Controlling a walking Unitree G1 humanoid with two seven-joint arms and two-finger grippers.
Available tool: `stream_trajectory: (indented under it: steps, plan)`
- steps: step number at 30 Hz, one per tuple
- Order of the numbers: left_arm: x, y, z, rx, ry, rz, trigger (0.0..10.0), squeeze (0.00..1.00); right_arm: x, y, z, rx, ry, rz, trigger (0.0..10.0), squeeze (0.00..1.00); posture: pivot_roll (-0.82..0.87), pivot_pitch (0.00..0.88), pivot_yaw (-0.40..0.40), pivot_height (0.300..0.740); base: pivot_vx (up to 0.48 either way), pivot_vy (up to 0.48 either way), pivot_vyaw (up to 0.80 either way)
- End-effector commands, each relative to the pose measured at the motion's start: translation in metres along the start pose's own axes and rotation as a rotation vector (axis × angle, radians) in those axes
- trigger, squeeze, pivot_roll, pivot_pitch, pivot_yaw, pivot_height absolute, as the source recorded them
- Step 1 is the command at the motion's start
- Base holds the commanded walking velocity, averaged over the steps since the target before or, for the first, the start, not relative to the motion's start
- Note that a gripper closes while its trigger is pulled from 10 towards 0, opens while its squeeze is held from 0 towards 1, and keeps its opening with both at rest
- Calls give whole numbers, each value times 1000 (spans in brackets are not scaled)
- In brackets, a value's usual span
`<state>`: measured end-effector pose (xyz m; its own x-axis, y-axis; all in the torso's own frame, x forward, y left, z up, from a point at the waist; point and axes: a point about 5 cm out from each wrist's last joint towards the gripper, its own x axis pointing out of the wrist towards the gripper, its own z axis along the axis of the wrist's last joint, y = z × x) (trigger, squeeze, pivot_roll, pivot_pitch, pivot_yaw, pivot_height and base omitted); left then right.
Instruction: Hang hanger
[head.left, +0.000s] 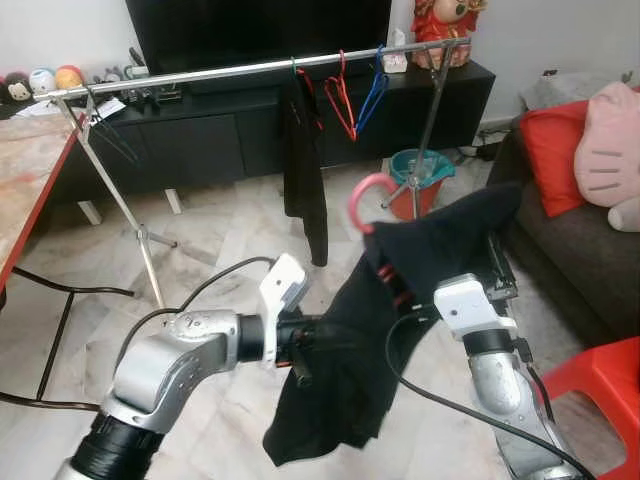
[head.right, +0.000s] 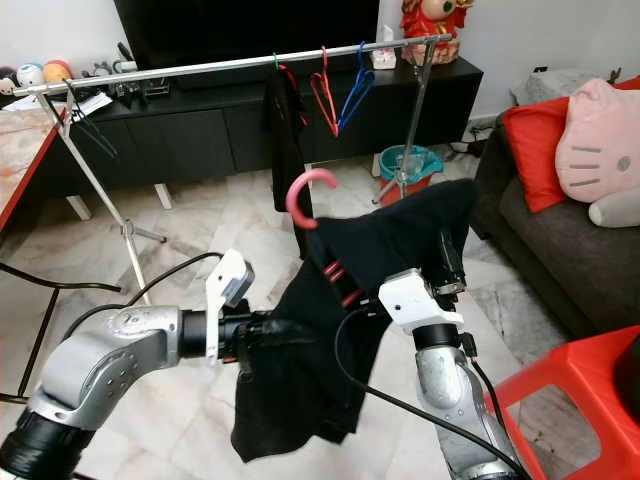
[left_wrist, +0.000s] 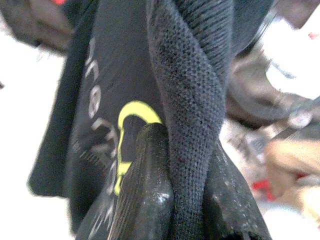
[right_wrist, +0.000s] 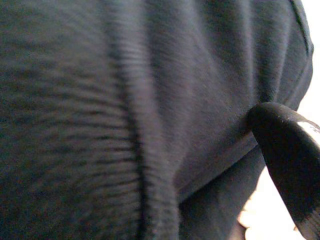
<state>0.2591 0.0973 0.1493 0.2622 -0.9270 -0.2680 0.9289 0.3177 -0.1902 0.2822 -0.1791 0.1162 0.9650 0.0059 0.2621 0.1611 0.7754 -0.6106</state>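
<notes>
A black garment (head.left: 400, 300) hangs on a hanger whose pink hook (head.left: 365, 192) sticks up above it. I hold it low, between my two grippers, well in front of the silver clothes rail (head.left: 250, 68). My left gripper (head.left: 308, 345) is shut on the garment's left side; its fingers (left_wrist: 147, 200) pinch a fold of knit fabric. My right gripper (head.left: 498, 262) holds up the right shoulder, with cloth draped over it and one finger (right_wrist: 287, 150) pressed into the fabric. The hook is clear of the rail.
On the rail hang a black garment (head.left: 303, 170), a red hanger (head.left: 342, 98), a blue hanger (head.left: 374, 90) and a dark hanger (head.left: 112, 138). A red-edged table (head.left: 30, 190) stands left. Sofa with cushions (head.left: 590, 160) and red stool (head.left: 600, 385) are right, a teal bucket (head.left: 425, 170) behind.
</notes>
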Motion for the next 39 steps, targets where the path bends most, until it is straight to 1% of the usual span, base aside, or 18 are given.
stream_trajectory:
  steps: [1,4,8,9,11,12,15,16,19,20,23,25,27,29,30,35,36,39]
  plan:
    - [-5,5,-12,21,79,36,10000,0,7,-9,3,1,-12,-50,10000,0,67,0,55,740,0,0,0]
    - [-11,10,-22,39,142,80,10000,0,7,-9,2,0,-4,-46,10000,0,68,0,55,740,0,0,0]
    - [-19,21,-39,85,265,172,10000,0,7,-5,-1,2,11,-20,10000,0,69,0,52,740,0,0,0]
    - [-19,21,-39,85,265,172,10000,0,7,-5,-1,2,11,-20,10000,0,69,0,52,740,0,0,0]
    - [-20,28,-44,107,286,243,10000,0,6,0,-3,5,25,11,10000,0,71,0,51,740,0,0,0]
    - [-21,34,-43,115,269,306,10000,0,5,3,-4,7,34,25,10000,0,70,0,51,740,0,0,0]
    - [-20,38,-41,111,239,346,10000,0,5,5,-4,12,40,39,10000,0,68,0,52,740,0,0,0]
    - [-21,42,-36,89,181,390,10000,0,3,10,-4,16,43,67,10000,0,69,0,50,740,0,0,0]
    - [-23,46,-31,91,141,426,10000,0,2,13,-5,22,49,86,10000,0,69,0,50,740,0,0,0]
    - [-26,52,-25,101,101,482,10000,0,0,16,-6,31,57,112,10000,0,71,0,50,740,0,0,0]
    - [-30,60,-21,111,80,555,10000,0,0,19,-7,31,62,123,10000,0,74,0,49,740,0,0,0]
    - [-32,66,-17,103,39,605,10000,0,-1,21,-7,40,67,139,10000,0,72,0,50,740,0,0,0]
    - [-32,67,-15,97,11,616,10000,0,-1,23,-7,39,68,143,10000,0,71,0,51,740,0,0,0]
    - [-31,64,-15,132,24,574,10000,0,-1,23,-7,39,69,145,10000,0,69,0,51,740,0,0,0]
    - [-31,60,-17,150,51,519,10000,0,-1,23,-8,39,72,148,10000,0,71,0,51,740,0,0,0]
    - [-35,54,-17,168,72,445,10000,0,-2,21,-12,29,87,153,10000,0,70,0,53,740,0,0,0]
    - [-38,51,-17,168,80,402,10000,0,-2,21,-13,27,90,152,10000,0,73,0,51,740,0,0,0]
    - [-41,45,-18,176,93,341,10000,0,-2,20,-14,25,94,150,10000,0,72,0,51,740,0,0,0]
